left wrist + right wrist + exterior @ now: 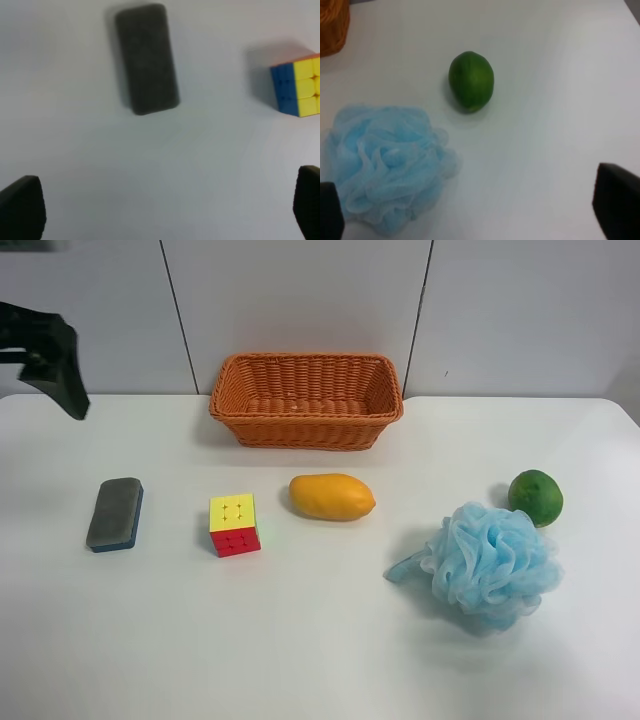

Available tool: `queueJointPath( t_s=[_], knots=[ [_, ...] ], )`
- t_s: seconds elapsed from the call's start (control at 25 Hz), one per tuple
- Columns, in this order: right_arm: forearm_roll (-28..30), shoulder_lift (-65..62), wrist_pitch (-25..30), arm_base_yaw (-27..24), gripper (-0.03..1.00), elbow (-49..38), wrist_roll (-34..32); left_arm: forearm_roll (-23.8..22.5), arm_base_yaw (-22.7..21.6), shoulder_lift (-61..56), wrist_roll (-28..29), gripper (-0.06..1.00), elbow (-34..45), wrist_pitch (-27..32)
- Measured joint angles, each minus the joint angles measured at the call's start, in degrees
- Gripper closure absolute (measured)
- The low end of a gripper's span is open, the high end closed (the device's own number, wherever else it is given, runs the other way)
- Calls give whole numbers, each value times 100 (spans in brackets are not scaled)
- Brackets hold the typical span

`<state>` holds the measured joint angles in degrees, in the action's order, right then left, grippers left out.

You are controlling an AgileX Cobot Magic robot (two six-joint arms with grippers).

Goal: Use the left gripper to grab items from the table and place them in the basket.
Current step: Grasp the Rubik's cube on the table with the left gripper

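The orange-brown wicker basket (306, 400) stands at the back middle of the white table (300, 640). In front of it, from the exterior high view's left, lie the grey-and-blue eraser (115, 513), the puzzle cube (234, 524), the mango (331, 496), the blue pouf (491, 563) and the green fruit (535, 496). My left gripper (164, 205) is open and empty, held above the table over the eraser (147, 58) and the cube (298, 85). It shows as a black claw (60, 375) at the exterior view's upper left. My right gripper (474, 205) is open and empty above the pouf (387, 162) and the fruit (471, 81).
A corner of the basket (331, 25) shows in the right wrist view. A grey panelled wall (300, 300) rises behind the table. The basket's inside holds nothing that I can see.
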<state>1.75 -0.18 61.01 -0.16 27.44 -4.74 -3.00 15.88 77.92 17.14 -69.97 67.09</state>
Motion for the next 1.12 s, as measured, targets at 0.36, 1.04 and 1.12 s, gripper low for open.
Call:
queueJointPath(
  t_s=[0.36,1.04,1.12],
  knots=[
    [0,0,0,0,-2,0,0,300,985,1298,875,-5,-2,-855],
    [0,0,0,0,-2,0,0,1157,1199,3083,982,-5,-7,-2282],
    [0,0,0,0,-2,0,0,1160,1199,3206,982,-5,-7,-2412]
  ],
)
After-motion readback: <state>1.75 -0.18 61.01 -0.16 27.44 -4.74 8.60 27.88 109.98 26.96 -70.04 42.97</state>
